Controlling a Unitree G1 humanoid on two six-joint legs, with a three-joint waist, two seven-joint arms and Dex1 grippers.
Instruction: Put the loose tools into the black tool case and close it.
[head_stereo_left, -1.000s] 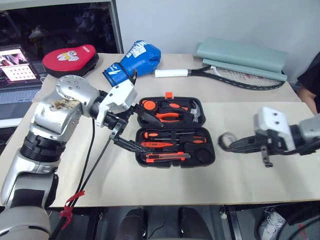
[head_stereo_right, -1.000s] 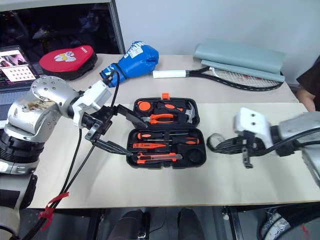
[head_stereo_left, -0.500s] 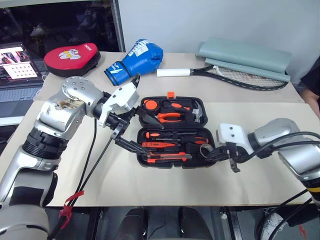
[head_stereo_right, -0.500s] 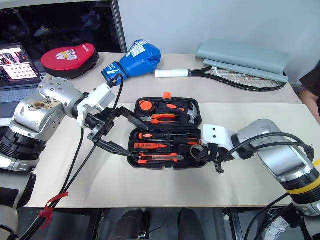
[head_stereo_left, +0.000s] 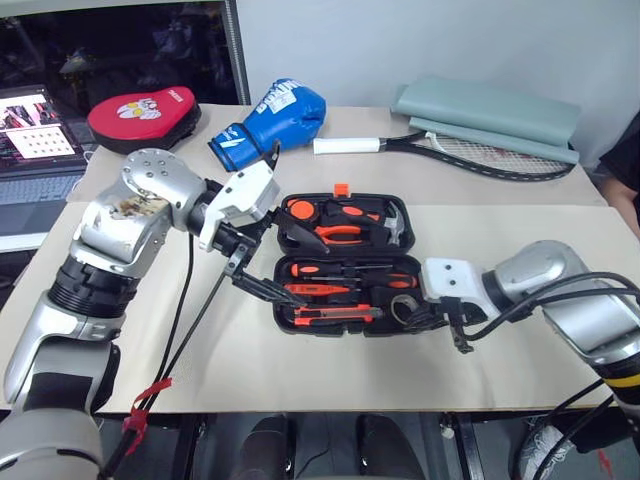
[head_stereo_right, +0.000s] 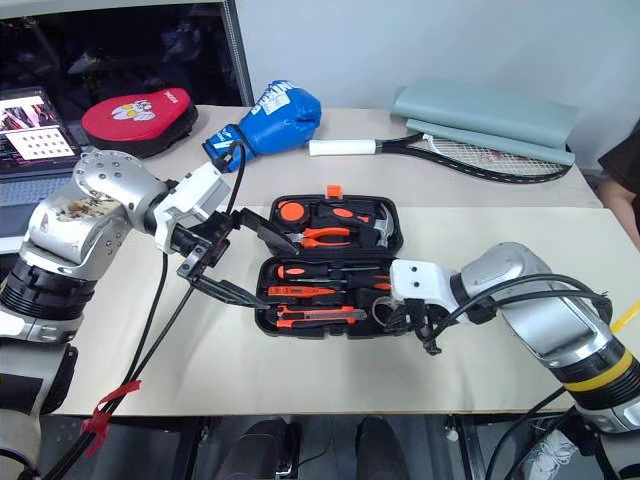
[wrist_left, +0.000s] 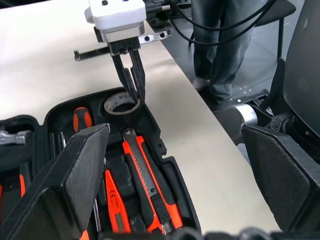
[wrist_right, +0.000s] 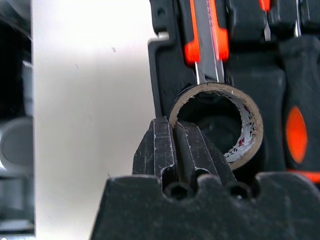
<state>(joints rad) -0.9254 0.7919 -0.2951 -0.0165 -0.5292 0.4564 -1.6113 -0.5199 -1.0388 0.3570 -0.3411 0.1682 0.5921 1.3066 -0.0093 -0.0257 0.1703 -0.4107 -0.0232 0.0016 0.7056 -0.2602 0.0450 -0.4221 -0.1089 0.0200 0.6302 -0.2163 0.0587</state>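
Note:
The black tool case (head_stereo_left: 283, 270) lies open on the paper-covered table. Its near half holds two orange-and-black screwdrivers (head_stereo_left: 345, 270), a red tester screwdriver (head_stereo_left: 318, 290) and the utility knife (head_stereo_left: 335, 316). My right gripper (head_stereo_left: 414, 318) is shut on the wall of the small black tape roll (wrist_right: 250, 135). It holds the roll tilted over the round slot at the case's near right corner. I cannot tell whether the roll touches the slot. My left gripper (head_stereo_left: 298, 268) stands open at the case's left side, one finger over each half, holding nothing.
Orange-handled pliers (head_stereo_left: 345, 233) and a hammer (head_stereo_left: 392, 222) sit in the far half of the case. Behind it lie a blue boxing glove (head_stereo_left: 270, 120), a red punch pad (head_stereo_left: 145, 108), a racket (head_stereo_left: 450, 150) and a folded grey-green mat (head_stereo_left: 490, 108). A person (head_stereo_left: 625, 170) is at the right edge.
My right gripper has carried the tape roll left and down, from the open paper right of the case to its near right corner. The left gripper has stayed where it was.

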